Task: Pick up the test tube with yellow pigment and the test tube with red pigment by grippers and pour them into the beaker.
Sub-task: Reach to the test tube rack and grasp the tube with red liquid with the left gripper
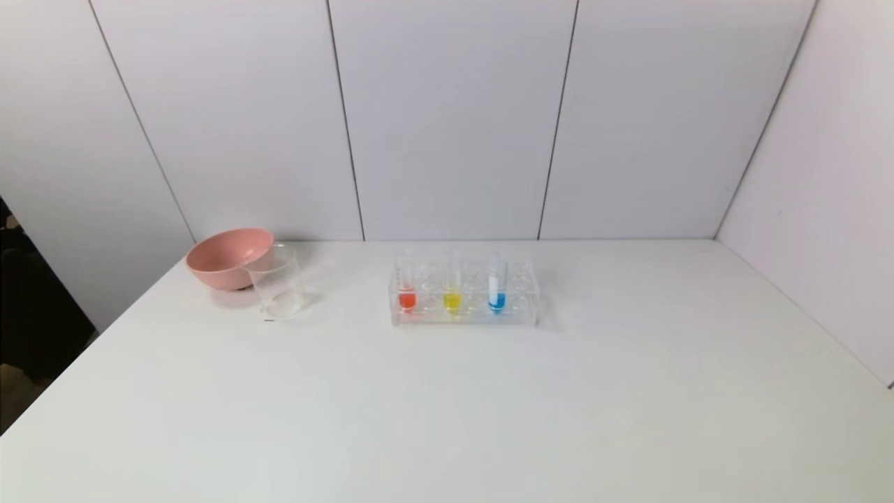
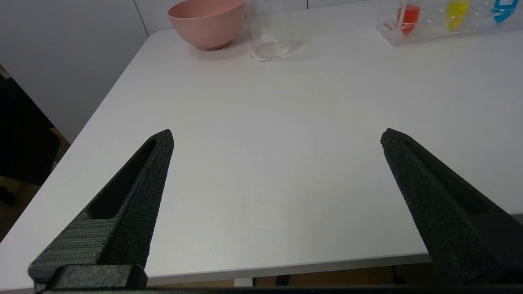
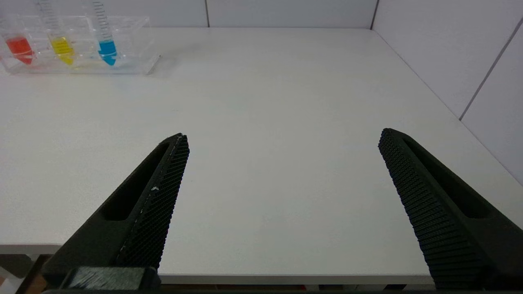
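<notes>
The red tube [image 1: 406, 292], the yellow tube [image 1: 452, 293] and a blue tube [image 1: 496, 292] stand upright in a clear rack [image 1: 464, 316] at the table's middle back. The clear beaker [image 1: 277, 281] stands to the rack's left, in front of a pink bowl. Neither gripper shows in the head view. My left gripper [image 2: 277, 136] is open and empty over the near table edge; beaker [image 2: 270, 34], red tube [image 2: 409, 16] and yellow tube [image 2: 457, 10] lie far ahead. My right gripper [image 3: 282, 136] is open and empty over the near edge; red tube [image 3: 18, 45] and yellow tube [image 3: 62, 47] are far off.
A pink bowl [image 1: 227, 257] touches the beaker's back left side, near the table's left edge. White wall panels close the back and right side. The white table [image 1: 489, 419] stretches between the near edge and the rack.
</notes>
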Motion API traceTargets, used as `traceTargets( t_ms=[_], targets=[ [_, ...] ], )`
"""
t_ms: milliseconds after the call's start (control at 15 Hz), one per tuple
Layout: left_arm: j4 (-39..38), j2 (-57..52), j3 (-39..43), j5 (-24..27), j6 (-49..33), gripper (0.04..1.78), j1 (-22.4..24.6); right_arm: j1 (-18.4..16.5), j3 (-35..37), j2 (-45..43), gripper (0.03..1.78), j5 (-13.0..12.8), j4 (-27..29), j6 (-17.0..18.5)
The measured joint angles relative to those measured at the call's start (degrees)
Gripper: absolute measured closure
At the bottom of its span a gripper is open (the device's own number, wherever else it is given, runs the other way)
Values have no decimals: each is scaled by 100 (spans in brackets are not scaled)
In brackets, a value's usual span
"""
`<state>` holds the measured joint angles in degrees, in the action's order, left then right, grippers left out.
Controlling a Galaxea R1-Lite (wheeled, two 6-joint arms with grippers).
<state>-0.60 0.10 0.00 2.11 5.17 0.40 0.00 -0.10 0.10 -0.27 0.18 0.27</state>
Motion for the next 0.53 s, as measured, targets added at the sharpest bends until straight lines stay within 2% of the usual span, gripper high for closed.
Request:
traceTargets(
  t_ms=[533],
  targets=[
    [16, 0, 0, 1, 1, 4, 0, 0, 0, 0, 11, 2, 0, 0]
  ],
)
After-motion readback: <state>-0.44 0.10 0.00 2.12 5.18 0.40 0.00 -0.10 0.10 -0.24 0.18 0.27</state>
